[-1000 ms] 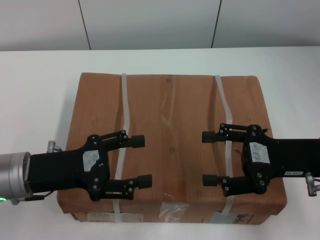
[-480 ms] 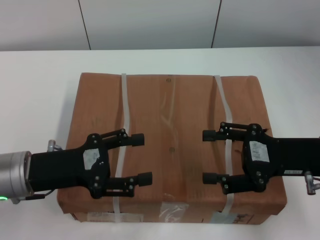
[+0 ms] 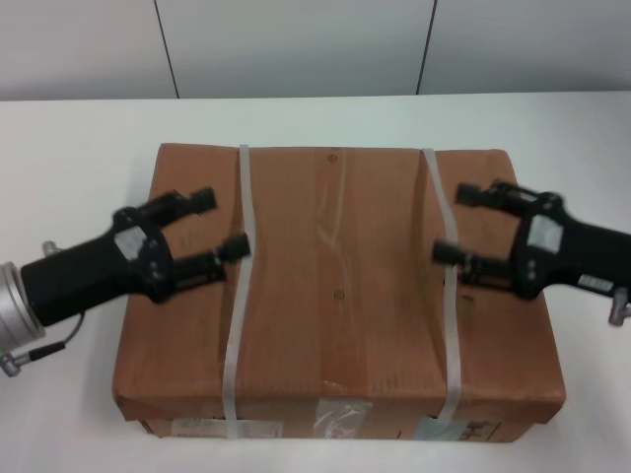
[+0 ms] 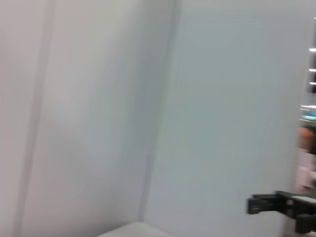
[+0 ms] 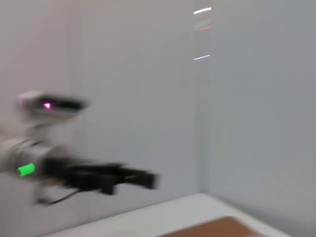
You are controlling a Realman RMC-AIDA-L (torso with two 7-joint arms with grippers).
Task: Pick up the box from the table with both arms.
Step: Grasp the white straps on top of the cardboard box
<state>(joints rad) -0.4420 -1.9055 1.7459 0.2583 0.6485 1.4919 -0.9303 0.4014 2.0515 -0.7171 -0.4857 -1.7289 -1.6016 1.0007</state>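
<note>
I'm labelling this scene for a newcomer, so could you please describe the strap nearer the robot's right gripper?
A brown box fills the middle of the white table. Two whitish straps cross its top; the right strap passes beside the open right gripper and bends partway, like the left strap.

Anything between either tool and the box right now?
Nothing visible. The left tool and right tool are both open above the box, each over its own side, with only bare cardboard and the two straps beneath. The table around the box shows no obstruction.
</note>
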